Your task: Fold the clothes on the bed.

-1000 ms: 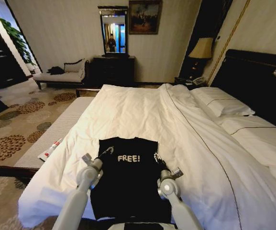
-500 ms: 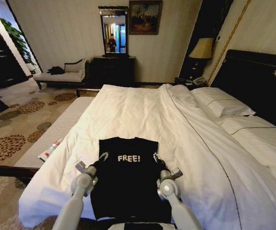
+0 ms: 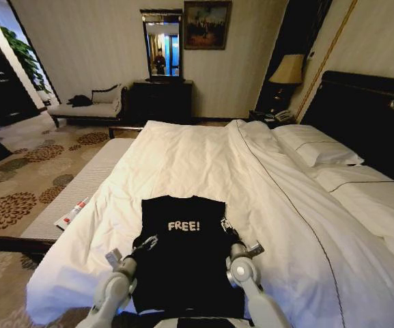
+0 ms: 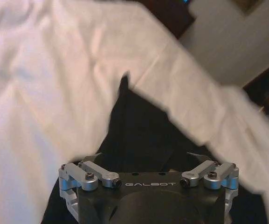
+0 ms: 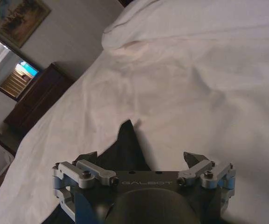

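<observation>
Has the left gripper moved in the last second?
Yes. The left gripper has pulled back toward the robot, away from the FREE! lettering on the T-shirt.

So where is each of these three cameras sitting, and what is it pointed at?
Head view: high on the robot, looking down the bed at the black T-shirt; both arms show, left gripper and right gripper at the shirt's sides.
Left wrist view: behind the left gripper, facing shirt and duvet.
Right wrist view: behind the right gripper, facing a shirt corner.
All three share the shirt on the white duvet.
</observation>
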You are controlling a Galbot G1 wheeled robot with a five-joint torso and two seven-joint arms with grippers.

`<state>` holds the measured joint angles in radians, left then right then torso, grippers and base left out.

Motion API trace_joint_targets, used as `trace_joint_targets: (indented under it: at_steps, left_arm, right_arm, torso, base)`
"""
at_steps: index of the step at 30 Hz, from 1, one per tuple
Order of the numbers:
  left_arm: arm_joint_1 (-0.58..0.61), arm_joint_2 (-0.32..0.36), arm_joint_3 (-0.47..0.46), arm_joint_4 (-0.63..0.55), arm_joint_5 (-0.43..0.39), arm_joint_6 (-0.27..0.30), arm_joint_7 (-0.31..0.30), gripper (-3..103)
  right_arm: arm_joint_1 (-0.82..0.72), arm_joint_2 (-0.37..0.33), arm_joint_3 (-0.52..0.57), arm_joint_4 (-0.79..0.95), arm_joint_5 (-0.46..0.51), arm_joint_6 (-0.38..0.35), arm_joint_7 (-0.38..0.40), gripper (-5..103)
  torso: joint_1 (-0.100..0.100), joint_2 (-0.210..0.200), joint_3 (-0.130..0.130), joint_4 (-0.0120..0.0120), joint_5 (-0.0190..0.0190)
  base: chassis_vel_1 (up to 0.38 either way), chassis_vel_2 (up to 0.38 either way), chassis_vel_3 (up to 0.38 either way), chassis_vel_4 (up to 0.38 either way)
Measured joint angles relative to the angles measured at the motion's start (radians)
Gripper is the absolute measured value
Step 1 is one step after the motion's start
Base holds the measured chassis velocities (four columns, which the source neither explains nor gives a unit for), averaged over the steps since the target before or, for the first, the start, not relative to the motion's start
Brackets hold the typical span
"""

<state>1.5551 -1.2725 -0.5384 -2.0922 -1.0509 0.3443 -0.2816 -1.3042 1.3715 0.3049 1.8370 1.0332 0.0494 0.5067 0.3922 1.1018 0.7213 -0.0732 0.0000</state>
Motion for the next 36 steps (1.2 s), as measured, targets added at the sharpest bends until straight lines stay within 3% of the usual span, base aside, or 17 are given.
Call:
trace_joint_targets:
  at_steps: [3, 9, 11, 14, 16, 17, 22, 29, 35, 36]
  left_arm:
    - [0.001, 0.001, -0.035, -0.048, -0.032, 0.006, -0.001, 100]
    - [-0.062, 0.037, -0.155, -0.202, -0.162, 0.033, -0.012, 100]
    - [-0.096, 0.055, -0.191, -0.245, -0.203, 0.047, -0.029, 100]
    - [-0.115, 0.063, -0.203, -0.256, -0.212, 0.051, -0.036, 100]
    - [-0.15, 0.071, -0.215, -0.258, -0.224, 0.057, -0.046, 100]
    - [-0.15, 0.071, -0.215, -0.258, -0.224, 0.057, -0.046, 100]
    - [-0.229, 0.081, -0.218, -0.194, -0.244, 0.074, -0.066, 100]
    - [-0.3, 0.096, -0.204, -0.093, -0.243, 0.076, -0.075, 100]
    - [-0.387, 0.099, -0.166, 0.019, -0.265, 0.096, -0.086, 100]
    - [-0.399, 0.099, -0.156, 0.042, -0.265, 0.1, -0.088, 100]
  right_arm:
    - [0.028, -0.022, 0.001, -0.018, 0.001, -0.017, 0.003, 100]
    - [0.179, -0.129, -0.013, -0.131, 0.055, -0.101, -0.033, 100]
    - [0.251, -0.181, -0.039, -0.224, 0.109, -0.14, -0.116, 100]
    - [0.284, -0.202, -0.057, -0.279, 0.12, -0.151, -0.18, 100]
    - [0.325, -0.224, -0.091, -0.36, 0.123, -0.161, -0.284, 100]
    - [0.325, -0.224, -0.091, -0.36, 0.123, -0.161, -0.284, 100]
    - [0.379, -0.224, -0.136, -0.457, 0.124, -0.173, -0.438, 100]
    - [0.404, -0.195, -0.156, -0.491, 0.121, -0.171, -0.46, 101]
    - [0.403, -0.18, -0.156, -0.492, 0.118, -0.157, -0.457, 76]
    - [0.402, -0.179, -0.155, -0.491, 0.116, -0.155, -0.456, 76]
  torso:
    - [0.0, 0.0, 0.0, 0.0001, 0.0001]
    - [0.0, 0.0, 0.0, 0.0, 0.0]
    - [0.0, 0.0, 0.0, 0.0001, 0.0002]
    - [0.0, 0.0, 0.0, -0.0001, 0.0]
    - [0.0, 0.0, 0.0, -0.0001, 0.0002]
    - [0.0, 0.0, 0.0, -0.0001, 0.0002]
    - [0.0, 0.0, 0.0, -0.0002, -0.0001]
    - [0.0, 0.0, 0.0, -0.0001, -0.0001]
    - [0.0, 0.0, 0.0, -0.0002, 0.0]
    - [0.0, 0.0, 0.0, -0.0003, 0.0]
  base:
    - [0.0, 0.0, 0.0, 0.0]
    - [0.0, 0.0, 0.0, 0.0]
    - [0.0, 0.0, 0.0, 0.0]
    - [0.0, 0.0, 0.0, 0.0]
    - [0.0, 0.0, 0.0, 0.0]
    - [0.0, 0.0, 0.0, 0.0]
    - [0.0, 0.0, 0.0, 0.0]
    - [0.0, 0.0, 0.0, 0.0]
    - [0.0, 0.0, 0.0, 0.0]
    - [0.0, 0.0, 0.0, 0.0]
